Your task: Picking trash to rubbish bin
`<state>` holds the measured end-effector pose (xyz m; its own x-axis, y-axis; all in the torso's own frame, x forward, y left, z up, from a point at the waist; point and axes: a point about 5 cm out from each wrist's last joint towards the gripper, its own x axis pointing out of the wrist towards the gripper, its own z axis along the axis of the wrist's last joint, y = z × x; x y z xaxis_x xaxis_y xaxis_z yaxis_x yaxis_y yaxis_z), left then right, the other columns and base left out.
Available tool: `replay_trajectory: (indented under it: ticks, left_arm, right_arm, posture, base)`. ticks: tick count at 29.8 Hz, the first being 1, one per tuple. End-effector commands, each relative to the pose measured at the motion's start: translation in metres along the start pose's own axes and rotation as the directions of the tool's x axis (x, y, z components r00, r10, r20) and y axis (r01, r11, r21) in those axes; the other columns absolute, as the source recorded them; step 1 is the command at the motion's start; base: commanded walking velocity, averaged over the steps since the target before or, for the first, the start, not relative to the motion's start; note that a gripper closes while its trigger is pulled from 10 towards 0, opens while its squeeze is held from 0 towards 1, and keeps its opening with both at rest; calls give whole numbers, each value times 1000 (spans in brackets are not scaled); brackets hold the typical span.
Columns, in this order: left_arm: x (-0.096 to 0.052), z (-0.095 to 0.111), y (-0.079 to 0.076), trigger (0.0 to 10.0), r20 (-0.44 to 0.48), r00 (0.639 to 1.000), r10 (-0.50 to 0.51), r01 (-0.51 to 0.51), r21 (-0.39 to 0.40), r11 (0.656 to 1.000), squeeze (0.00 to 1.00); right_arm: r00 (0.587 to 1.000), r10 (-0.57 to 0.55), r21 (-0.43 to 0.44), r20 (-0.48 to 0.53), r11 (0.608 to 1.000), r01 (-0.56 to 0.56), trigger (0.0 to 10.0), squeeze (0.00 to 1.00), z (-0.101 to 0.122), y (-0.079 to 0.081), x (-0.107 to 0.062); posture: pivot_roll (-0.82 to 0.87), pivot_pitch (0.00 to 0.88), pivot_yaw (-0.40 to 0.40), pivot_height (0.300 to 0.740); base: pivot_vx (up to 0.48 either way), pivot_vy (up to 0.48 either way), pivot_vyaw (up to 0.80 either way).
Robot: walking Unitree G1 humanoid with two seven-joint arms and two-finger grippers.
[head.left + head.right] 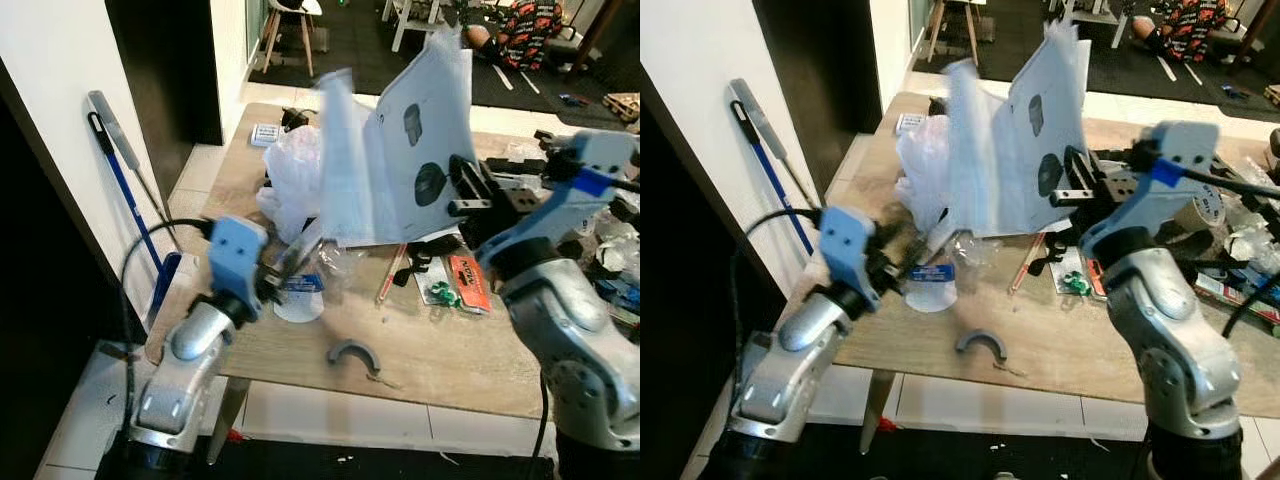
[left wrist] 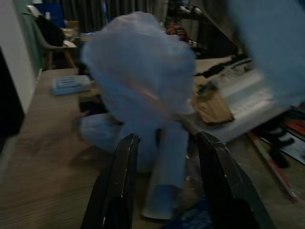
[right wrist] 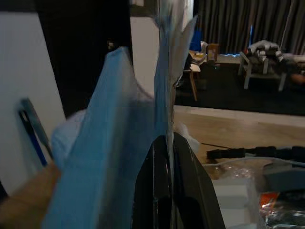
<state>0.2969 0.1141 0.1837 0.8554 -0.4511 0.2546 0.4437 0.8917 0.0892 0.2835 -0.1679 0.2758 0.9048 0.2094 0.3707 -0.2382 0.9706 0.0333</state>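
A plastic bag [image 1: 290,175] sits on the table [image 1: 480,360], left of the papers [image 1: 410,150]. A curved piece [image 1: 352,355] lies near the front edge. A mop [image 1: 125,190] leans against the wall at left.

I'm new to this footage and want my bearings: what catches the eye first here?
The right hand holds a big white sheet of paper upright above the cluttered wooden table, fingers pinched on its edge. Lower down, the left hand is open, pointed at a crumpled white plastic bag on the table's left part.
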Motion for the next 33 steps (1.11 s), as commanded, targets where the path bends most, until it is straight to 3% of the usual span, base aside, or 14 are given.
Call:
replay_trajectory:
  ticks: [1,2,3,5,6,7,9,16,24,33]
  left_arm:
    - [-4,-6,-2,10000,-24,1000,13,-13,-3,1000,0]
    - [-5,-8,2,10000,-33,998,51,-50,20,999,0]
    - [-5,-8,6,10000,-30,995,95,-94,38,995,0]
    - [-6,-8,8,10000,-25,992,124,-123,48,991,0]
    - [-6,-8,12,10000,-26,986,163,-161,61,985,0]
    - [-7,-5,25,10000,-7,957,290,-288,88,953,0]
    - [-7,-2,31,10000,16,935,354,-354,110,929,0]
    - [-4,3,34,10000,38,927,372,-374,85,924,0]
    - [-5,2,35,10000,42,918,395,-397,110,911,0]
    - [-4,5,36,10000,56,916,397,-401,113,909,0]
  right_arm:
    - [999,30,-57,18,998,-29,4510,0,-2,4,4]
    - [999,38,-65,20,997,-36,7020,0,-4,5,5]
    - [999,42,-75,26,996,-40,8314,0,-5,6,6]
    - [999,46,-80,30,996,-43,8314,0,-6,7,6]
    - [998,47,-88,30,995,-44,10000,0,-7,8,7]
    - [998,53,-120,40,992,-48,10000,0,-9,10,8]
    - [997,59,-132,48,990,-52,10000,0,-10,11,9]
    - [992,84,-162,91,984,-69,10000,0,-10,16,13]
    - [990,97,-188,102,979,-77,10000,0,-12,18,15]
    - [986,115,-206,121,975,-89,10000,0,-11,20,18]
  posture:
    - [-51,85,-51,740]
    - [-48,82,-54,740]
    - [-48,82,-54,740]
    - [-48,82,-54,740]
    - [-46,81,-57,740]
    - [-44,82,-61,740]
    - [-43,83,-64,740]
    - [-45,89,-65,740]
    - [-46,100,-67,740]
    - [-48,117,-67,740]
  base:
    - [0,0,0]
    - [0,0,0]
    - [0,0,0]
    - [0,0,0]
    - [0,0,0]
    - [0,0,0]
    - [0,0,0]
    - [0,0,0]
    - [0,0,0]
    - [0,0,-733]
